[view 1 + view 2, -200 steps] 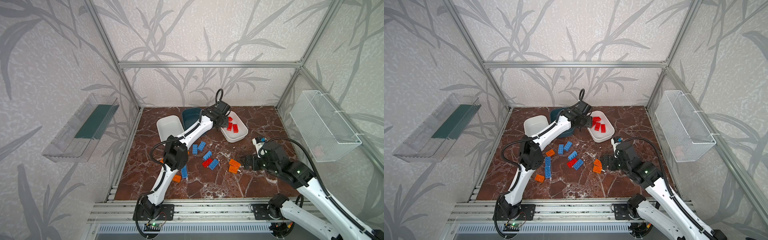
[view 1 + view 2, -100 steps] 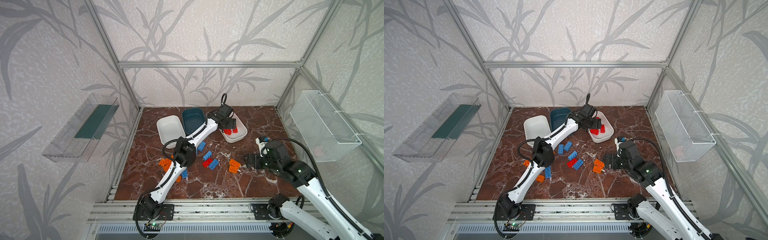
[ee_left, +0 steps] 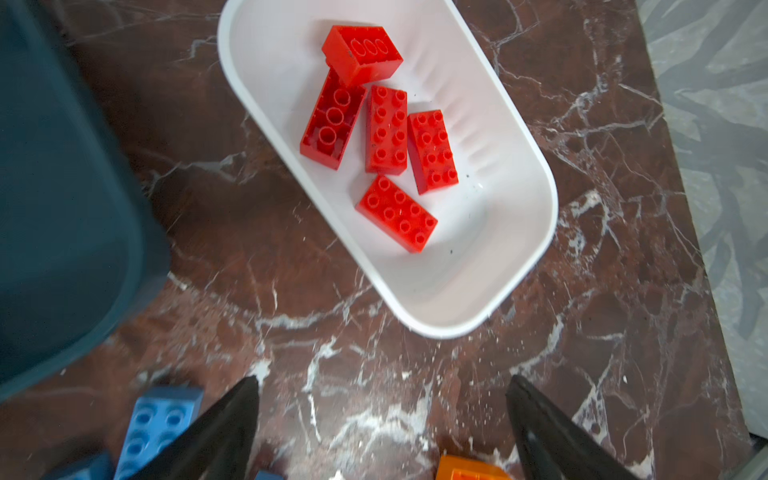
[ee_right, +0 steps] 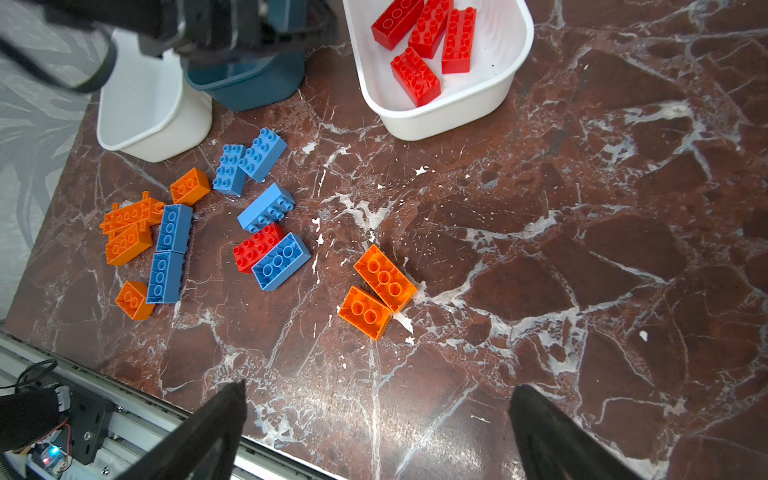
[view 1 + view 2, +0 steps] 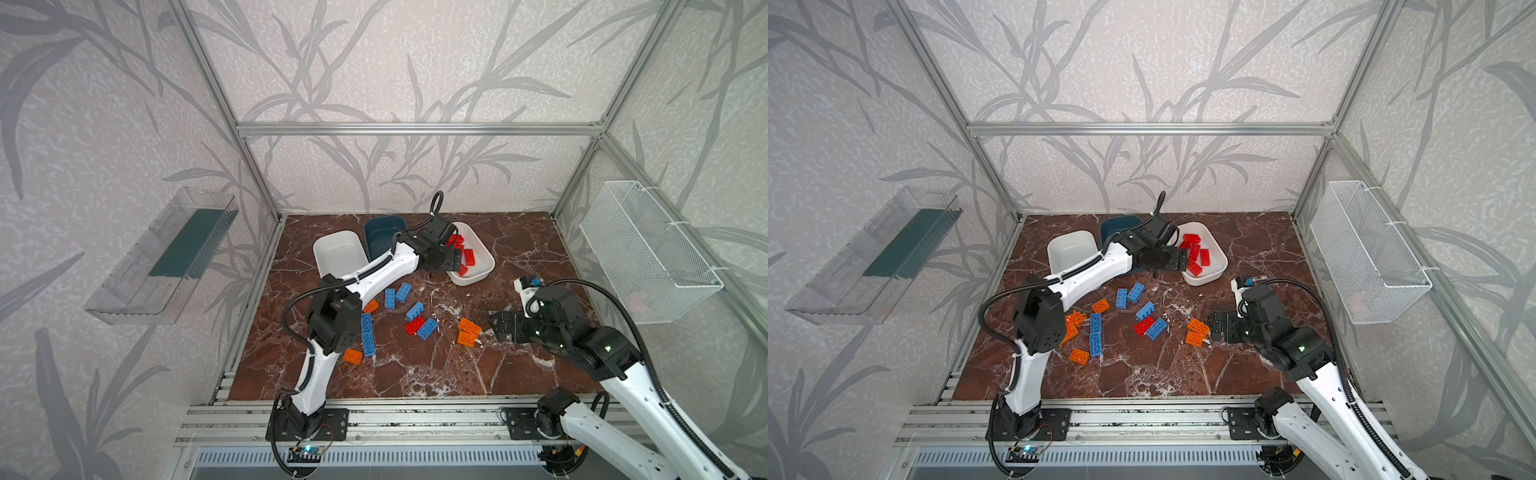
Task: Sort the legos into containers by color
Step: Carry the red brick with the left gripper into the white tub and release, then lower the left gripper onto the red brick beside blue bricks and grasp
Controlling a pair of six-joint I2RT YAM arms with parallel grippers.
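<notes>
Hanging by the tub: the left tool (image 3: 382,382) is up above the table (image 4: 582,249), just beside the white tub (image 3: 519,257).
Left tool fingers: they are wide apart, and nothing is between them.
Right tool: the right tool (image 4: 379,388) hangs over the table on the right side, near two orange bricks (image 4: 384,276) that touch each other.
Right tool fingers: they are wide apart too, and they hold nothing.
Red bricks: five red bricks (image 3: 397,212) lie in the white tub. Three show their bumps and two are flipped over. One flipped brick leans on the other.
Teal tub: the teal tub (image 5: 384,235) sits at the back of the table, between the two white tubs.
Other white tub: the second white tub (image 5: 338,253) stands just beside the teal tub, on its left in both top views.
Blue bricks: six blue bricks (image 4: 266,208) lie loose on the table in front of the tubs.
Lone red brick: one red brick (image 4: 257,247) lies on the table, pressed against a blue one.
More orange: a bunch of orange bricks (image 4: 126,243) lies by the left arm, next to two blue ones set end to end.
</notes>
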